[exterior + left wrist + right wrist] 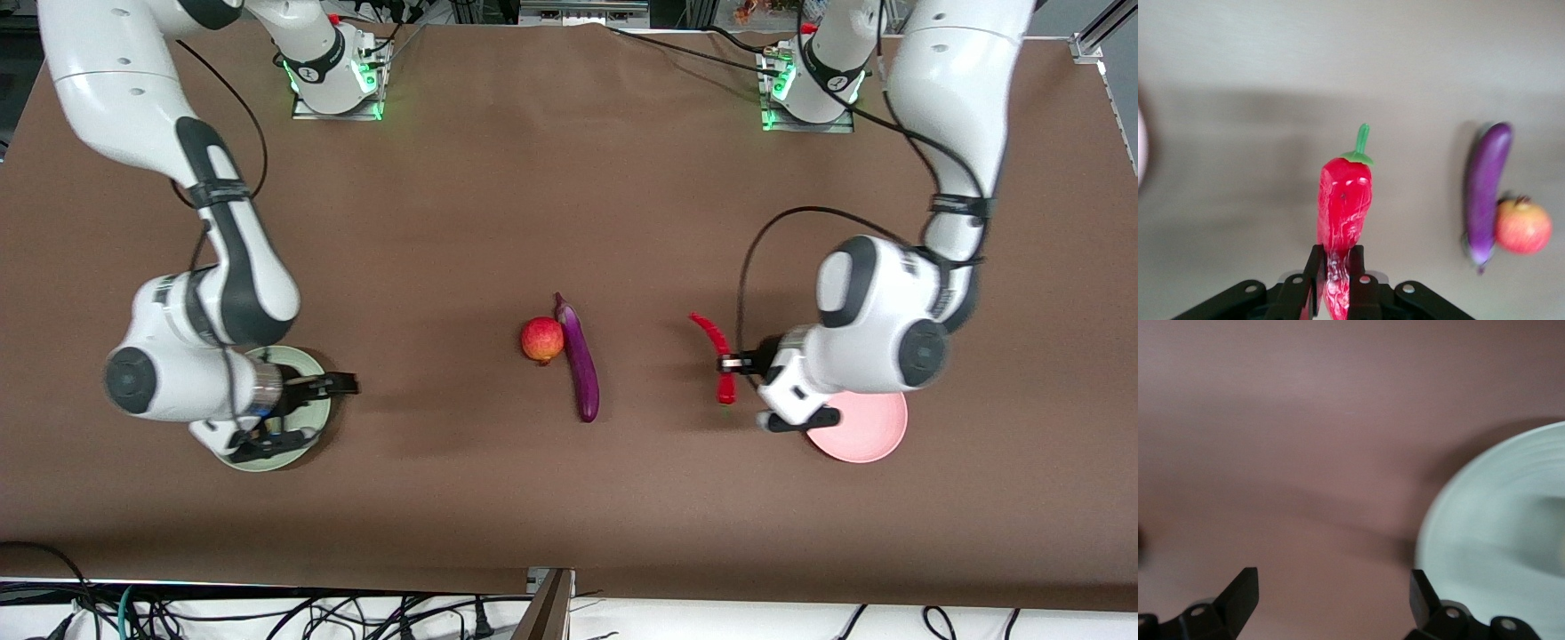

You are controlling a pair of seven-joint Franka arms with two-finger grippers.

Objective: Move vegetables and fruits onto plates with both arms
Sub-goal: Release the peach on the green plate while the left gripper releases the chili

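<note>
My left gripper [733, 363] is shut on the red chili pepper [717, 348] and holds it over the table beside the pink plate [876, 431]. In the left wrist view the chili [1345, 200] sticks out from between the shut gripper [1336, 267], green stem outward. The purple eggplant [580, 360] and the redder fruit [542, 340] lie touching at mid-table; both show in the left wrist view, eggplant [1485, 190] and fruit [1521, 227]. My right gripper [320, 409] is open and empty at the edge of the mint green plate [307, 364], which also shows in the right wrist view [1498, 520]. The pale peach is hidden.
The brown table [569, 196] stretches between the two arm bases. The right arm's wrist covers most of the green plate, and the left arm's wrist covers part of the pink plate. Cables hang past the table edge nearest the front camera.
</note>
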